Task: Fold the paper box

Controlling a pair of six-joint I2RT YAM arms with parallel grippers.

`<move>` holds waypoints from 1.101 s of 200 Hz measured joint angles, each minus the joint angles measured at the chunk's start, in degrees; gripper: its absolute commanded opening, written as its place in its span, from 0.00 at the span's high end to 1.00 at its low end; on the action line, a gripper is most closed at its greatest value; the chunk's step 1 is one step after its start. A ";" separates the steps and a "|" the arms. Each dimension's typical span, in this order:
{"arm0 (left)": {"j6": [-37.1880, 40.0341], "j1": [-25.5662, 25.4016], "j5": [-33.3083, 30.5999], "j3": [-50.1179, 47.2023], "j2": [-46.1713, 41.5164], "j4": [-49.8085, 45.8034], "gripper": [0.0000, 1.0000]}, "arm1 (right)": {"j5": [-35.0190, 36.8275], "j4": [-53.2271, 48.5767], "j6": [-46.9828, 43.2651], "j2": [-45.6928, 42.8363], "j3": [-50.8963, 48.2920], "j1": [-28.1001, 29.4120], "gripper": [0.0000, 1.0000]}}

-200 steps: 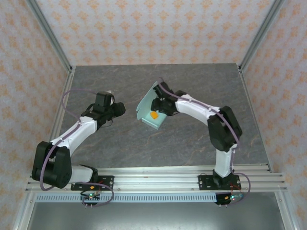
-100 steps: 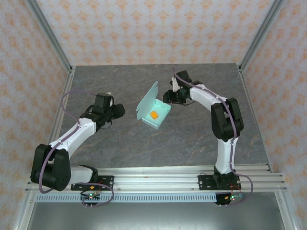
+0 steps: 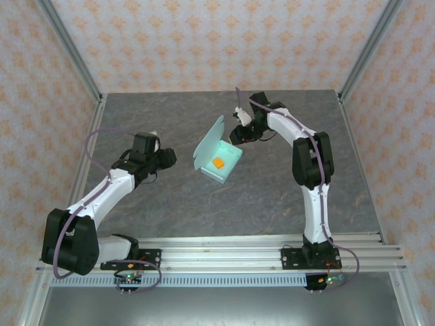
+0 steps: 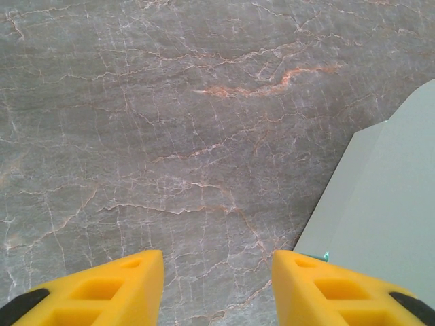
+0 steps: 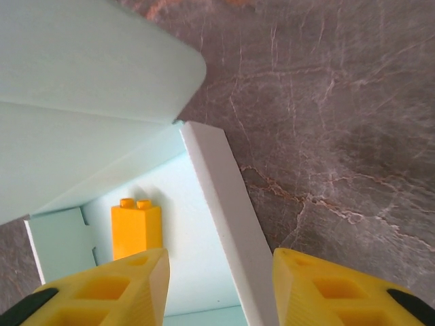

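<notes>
The paper box [image 3: 224, 170] is a pale mint-green open tray in the middle of the table, with its lid flap [image 3: 209, 140] standing up at the far left. A small orange block [image 3: 218, 164] lies inside it. My right gripper [image 3: 239, 133] hovers at the box's far right corner. In the right wrist view its jaws [image 5: 221, 288] stand open astride the box's white side wall [image 5: 221, 204], touching nothing, with the lid flap [image 5: 81, 81] and the orange block [image 5: 136, 227] ahead. My left gripper [image 3: 167, 157] is open to the left of the box. The card's edge [image 4: 380, 204] lies beside its right finger [image 4: 340, 292].
The grey marbled table [image 3: 170, 204] stretches around the box on all sides. Patterned walls with metal posts [image 3: 71, 51] close in the back and sides. The arms' mounting rail [image 3: 217, 255] runs along the near edge.
My right gripper has pulled back from over the box toward the far right, its jaws narrowing. The box and block stay put. The left arm has barely moved.
</notes>
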 measured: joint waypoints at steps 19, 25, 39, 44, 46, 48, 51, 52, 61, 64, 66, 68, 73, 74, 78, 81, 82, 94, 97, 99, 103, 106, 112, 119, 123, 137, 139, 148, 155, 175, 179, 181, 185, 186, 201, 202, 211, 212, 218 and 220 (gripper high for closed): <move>0.04 0.00 -0.13 0.00 0.00 -0.31 0.54 | -1.31 -2.10 -1.88 2.21 1.40 0.00 0.66; 0.11 0.00 -0.13 0.00 0.00 -0.39 0.54 | -1.64 -2.82 -2.51 2.78 1.90 0.00 0.68; 0.35 0.00 -0.15 0.00 0.00 -0.57 0.54 | -2.45 -4.20 -3.52 3.82 2.99 0.00 0.71; 0.39 0.00 -0.15 0.00 0.00 -0.61 0.54 | -2.67 -4.59 -3.82 4.07 3.32 0.00 0.72; 0.39 0.00 -0.15 0.00 0.00 -0.63 0.54 | -2.80 -4.79 -3.93 4.13 3.50 0.00 0.73; 0.39 0.00 -0.15 0.00 0.00 -0.66 0.54 | -2.86 -4.96 -4.00 4.20 3.67 0.00 0.73; 0.39 0.00 -0.15 0.00 0.00 -0.70 0.54 | -2.99 -5.18 -4.22 4.33 3.89 0.00 0.74; 0.39 0.00 -0.15 0.00 0.00 -0.72 0.54 | -3.04 -5.27 -4.20 4.35 4.02 0.00 0.74; 0.42 0.00 -0.15 0.00 0.00 -0.83 0.54 | -3.32 -5.70 -4.61 4.52 4.68 0.00 0.75; 0.39 0.00 -0.15 0.00 0.00 -0.85 0.54 | -3.48 -5.86 -4.76 4.57 4.87 0.00 0.75; 0.39 0.00 -0.15 0.00 0.00 -0.85 0.54 | -3.50 -5.90 -4.83 4.61 4.98 0.00 0.76; 0.39 0.00 -0.15 0.00 0.00 -0.85 0.54 | -3.63 -6.01 -4.85 4.63 5.11 0.00 0.76; 0.42 0.00 -0.15 0.00 0.00 -0.85 0.54 | -3.89 -6.25 -5.07 4.68 5.44 0.00 0.76; 0.42 0.00 -0.15 0.00 0.00 -0.85 0.54 | -3.91 -6.27 -5.07 4.70 5.49 0.00 0.76; 0.39 0.00 -0.15 0.00 0.00 -0.85 0.54 | -4.00 -6.49 -5.29 4.74 5.75 0.00 0.76; 0.39 0.00 -0.15 0.00 0.00 -0.85 0.54 | -4.09 -6.56 -5.29 4.79 5.88 0.00 0.76; 0.39 0.00 -0.17 0.00 0.00 -0.85 0.54 | -4.15 -6.58 -5.33 4.83 5.92 0.00 0.76; 0.42 0.00 -0.17 0.00 0.00 -0.85 0.54 | -4.31 -6.82 -5.64 5.01 6.32 0.00 0.76; 0.42 0.00 -0.17 0.00 0.00 -0.85 0.54 | -4.33 -6.91 -5.68 5.09 6.40 0.00 0.76; 0.42 0.00 -0.17 0.00 0.00 -0.85 0.54 | -4.31 -6.95 -5.70 5.16 6.47 0.00 0.76; 0.42 0.00 -0.17 0.00 0.00 -0.85 0.54 | -4.31 -7.06 -5.73 5.29 6.54 0.00 0.75; 0.42 0.00 -0.17 0.00 0.00 -0.85 0.54 | -4.31 -7.13 -5.73 5.38 6.58 0.00 0.75; 0.42 0.00 -0.17 0.00 0.00 -0.87 0.54 | -4.33 -7.15 -5.75 5.53 6.58 0.00 0.75; 0.42 0.00 -0.17 0.00 0.00 -0.87 0.54 | -4.35 -7.15 -5.81 5.68 6.58 0.00 0.74; 0.42 0.00 -0.17 0.00 0.00 -0.87 0.54 | -4.31 -7.17 -5.90 5.75 6.60 0.00 0.74; 0.42 0.00 -0.17 0.00 0.00 -0.85 0.54 | -4.31 -7.21 -6.14 6.19 6.67 0.00 0.73; 0.42 0.00 -0.17 0.00 0.00 -0.85 0.54 | -4.31 -7.19 -6.14 6.27 6.67 0.00 0.73; 0.42 0.00 -0.17 0.00 0.00 -0.87 0.54 | -4.31 -7.26 -6.16 6.58 6.69 0.00 0.73; 0.42 0.00 -0.17 0.00 0.00 -0.87 0.54 | -4.28 -7.43 -6.25 6.86 6.75 0.00 0.73; 0.42 0.00 -0.17 0.00 0.00 -0.87 0.54 | -4.28 -8.00 -6.58 7.69 7.02 0.00 0.73; 0.42 0.00 -0.17 0.00 0.00 -0.87 0.54 | -4.28 -8.09 -6.60 7.82 7.02 0.00 0.74; 0.44 0.00 -0.17 0.00 0.00 -0.87 0.54 | -4.28 -8.11 -6.60 7.85 7.02 0.00 0.74; 0.42 0.00 -0.17 0.00 0.00 -0.85 0.54 | -4.28 -8.22 -6.64 7.91 7.02 0.00 0.74; 0.42 0.00 -0.17 0.00 0.00 -0.87 0.54 | -4.28 -8.24 -6.67 7.93 7.02 0.00 0.74; 0.42 0.00 -0.17 0.00 0.00 -0.87 0.54 | -4.28 -8.52 -6.82 7.98 7.02 0.00 0.75; 0.42 0.00 -0.17 0.00 0.00 -0.87 0.54 | -4.28 -8.52 -6.82 7.98 7.04 0.00 0.75; 0.42 0.00 -0.17 0.00 0.00 -0.87 0.54 | -4.28 -8.63 -6.95 7.98 7.13 0.00 0.77; 0.44 0.00 -0.17 0.00 0.00 -0.87 0.54 | -4.28 -8.61 -6.97 7.98 7.13 0.00 0.77; 0.44 0.00 -0.17 0.00 0.00 -0.85 0.54 | -4.28 -8.63 -6.99 7.98 7.15 0.00 0.77; 0.44 0.00 -0.17 0.00 0.00 -0.87 0.54 | -4.28 -8.63 -6.97 7.98 7.15 0.00 0.77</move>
